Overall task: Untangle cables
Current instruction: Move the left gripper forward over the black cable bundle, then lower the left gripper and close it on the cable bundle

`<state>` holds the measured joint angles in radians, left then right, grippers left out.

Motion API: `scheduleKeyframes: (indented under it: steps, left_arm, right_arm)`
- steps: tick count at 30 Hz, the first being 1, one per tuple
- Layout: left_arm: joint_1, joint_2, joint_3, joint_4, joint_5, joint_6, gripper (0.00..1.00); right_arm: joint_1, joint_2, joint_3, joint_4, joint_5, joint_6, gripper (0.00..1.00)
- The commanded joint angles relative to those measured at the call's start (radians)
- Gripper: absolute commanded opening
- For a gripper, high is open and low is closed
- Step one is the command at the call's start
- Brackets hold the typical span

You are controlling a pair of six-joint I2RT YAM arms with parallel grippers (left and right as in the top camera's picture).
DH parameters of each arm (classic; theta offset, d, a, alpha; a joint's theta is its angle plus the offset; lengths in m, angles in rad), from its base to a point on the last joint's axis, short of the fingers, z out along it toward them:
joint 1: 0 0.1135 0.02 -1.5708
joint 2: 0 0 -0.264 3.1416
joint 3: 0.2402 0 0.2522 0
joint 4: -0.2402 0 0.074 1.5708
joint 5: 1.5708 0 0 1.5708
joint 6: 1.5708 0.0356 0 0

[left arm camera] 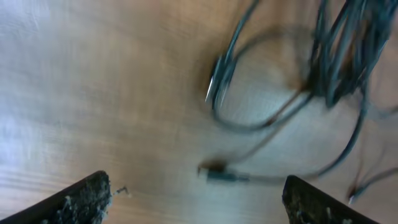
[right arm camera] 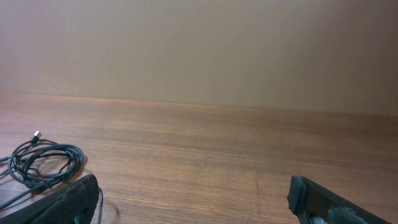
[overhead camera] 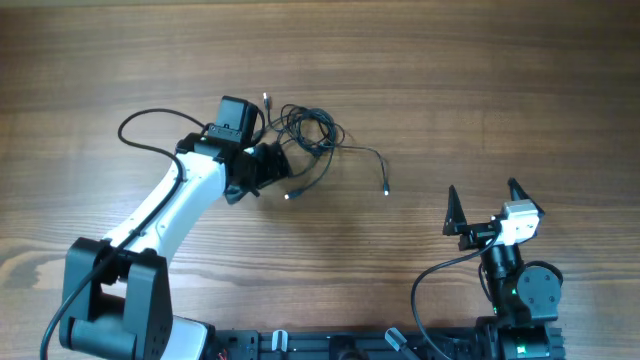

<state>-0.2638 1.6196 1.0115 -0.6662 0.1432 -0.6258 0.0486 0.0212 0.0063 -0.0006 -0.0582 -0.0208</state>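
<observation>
Jaws of left gripper [left arm camera: 196,200] gape empty, cables [left arm camera: 336,56] just ahead. Right gripper [overhead camera: 483,198], also wide, sits well apart.

Well above the wooden table [right arm camera: 217,149]: right gripper [right arm camera: 193,202], fingers [right arm camera: 68,202] spread wide at the bottom corners, nothing between them. Far left, cables [right arm camera: 43,163] in a loose coil, one silvery plug tip [right arm camera: 36,133] sticking out. Plain beige wall [right arm camera: 199,50] behind.
</observation>
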Motion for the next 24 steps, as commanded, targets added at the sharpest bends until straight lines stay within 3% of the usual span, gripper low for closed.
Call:
scheduleKeyframes:
  steps: [1,12,13,15,19,24]
  left_arm:
    - [-0.003,0.008,-0.006,0.071,-0.116,-0.047,0.88]
    - [-0.042,0.143,-0.006,0.101,-0.119,-0.064,0.86]
    - [-0.047,0.159,-0.006,0.101,-0.119,-0.064,0.83]
    - [-0.047,0.174,-0.006,0.101,-0.119,-0.064,0.49]
    - [-0.047,0.193,-0.006,0.082,-0.119,-0.064,0.05]
    - [-0.047,0.198,-0.034,0.076,-0.119,-0.064,0.04]
  right_arm:
    - [-0.004,-0.016,-0.001,0.002,0.013,-0.005,1.00]
    - [-0.004,-0.016,-0.001,0.002,0.013,-0.005,1.00]
    - [-0.004,-0.016,-0.001,0.002,0.013,-0.005,1.00]
    - [-0.004,-0.016,-0.001,0.002,0.013,-0.005,1.00]
    - [-0.004,-0.016,-0.001,0.002,0.013,-0.005,1.00]
    - [-0.004,-0.016,-0.001,0.002,0.013,-0.005,1.00]
